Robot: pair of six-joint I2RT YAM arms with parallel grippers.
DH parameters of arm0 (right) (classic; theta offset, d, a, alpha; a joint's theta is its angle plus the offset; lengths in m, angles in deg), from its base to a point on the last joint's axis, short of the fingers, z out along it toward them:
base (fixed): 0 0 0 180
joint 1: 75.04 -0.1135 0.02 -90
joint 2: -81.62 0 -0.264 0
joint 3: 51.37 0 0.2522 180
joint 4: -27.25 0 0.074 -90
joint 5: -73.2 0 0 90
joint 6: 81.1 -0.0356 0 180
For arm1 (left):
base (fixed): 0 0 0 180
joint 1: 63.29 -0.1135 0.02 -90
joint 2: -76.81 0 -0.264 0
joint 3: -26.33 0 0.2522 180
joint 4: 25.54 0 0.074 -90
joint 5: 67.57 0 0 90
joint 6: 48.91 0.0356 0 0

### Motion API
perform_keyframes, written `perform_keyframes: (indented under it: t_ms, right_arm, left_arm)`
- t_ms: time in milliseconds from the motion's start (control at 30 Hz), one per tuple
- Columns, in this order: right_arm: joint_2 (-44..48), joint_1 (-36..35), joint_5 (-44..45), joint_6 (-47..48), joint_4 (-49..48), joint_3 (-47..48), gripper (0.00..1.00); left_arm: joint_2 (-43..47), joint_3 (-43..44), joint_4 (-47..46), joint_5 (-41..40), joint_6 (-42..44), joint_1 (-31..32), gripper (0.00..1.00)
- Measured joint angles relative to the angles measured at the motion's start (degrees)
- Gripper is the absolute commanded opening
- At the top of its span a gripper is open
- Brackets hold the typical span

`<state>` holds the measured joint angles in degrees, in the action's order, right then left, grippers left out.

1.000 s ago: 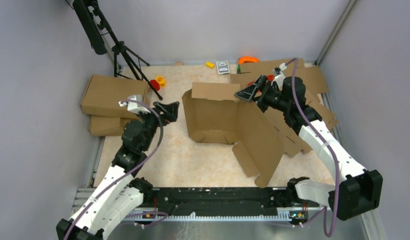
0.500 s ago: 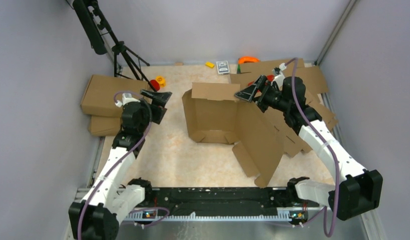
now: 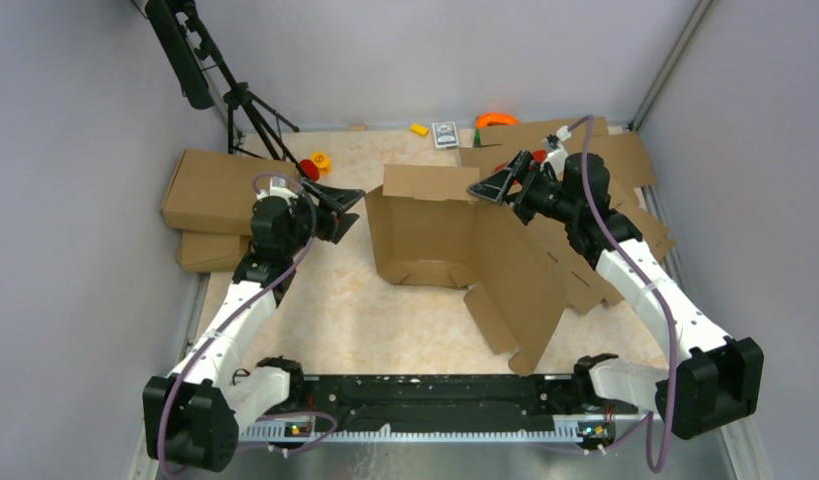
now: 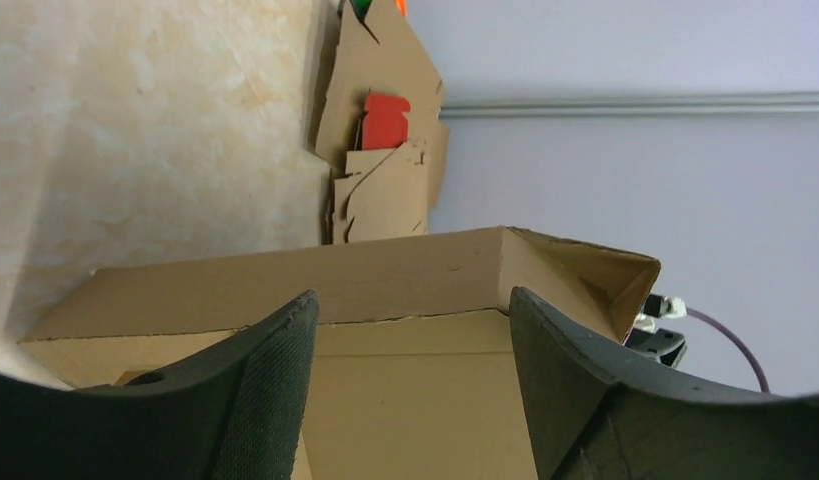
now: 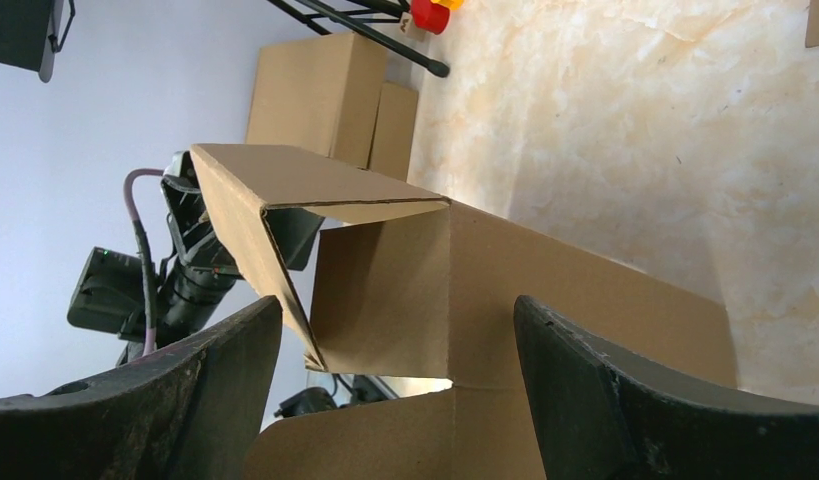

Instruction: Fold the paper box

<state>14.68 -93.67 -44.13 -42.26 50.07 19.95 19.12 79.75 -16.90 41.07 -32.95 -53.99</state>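
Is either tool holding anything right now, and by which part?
Nothing is clamped. The right tool stands open at the far right corner of the paper box; the left tool is open beside its left wall.

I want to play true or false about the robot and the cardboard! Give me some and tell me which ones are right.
The paper box stands half folded in the middle of the table. True.
Both grippers are shut tight. False: the left gripper and the right gripper both stand open.
A heap of flat cardboard sheets lies on the robot's right. True.
The left gripper holds the yellow block. False: the yellow block lies alone at the table's far edge.
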Motion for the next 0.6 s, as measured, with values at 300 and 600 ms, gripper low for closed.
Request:
perform_keyframes:
  t_ms: [300,600]
  right_arm:
    - [-0.28,0.00,-0.44,-0.02,-0.52,0.00,0.85]
    - [-0.85,-0.07,-1.25,-0.35,-1.66,0.00,0.85]
  left_arm:
    - [-0.85,0.00,-1.77,3.19,0.50,0.42,0.70]
    - [-3.48,1.33,-3.96,4.52,1.62,1.51,0.61]
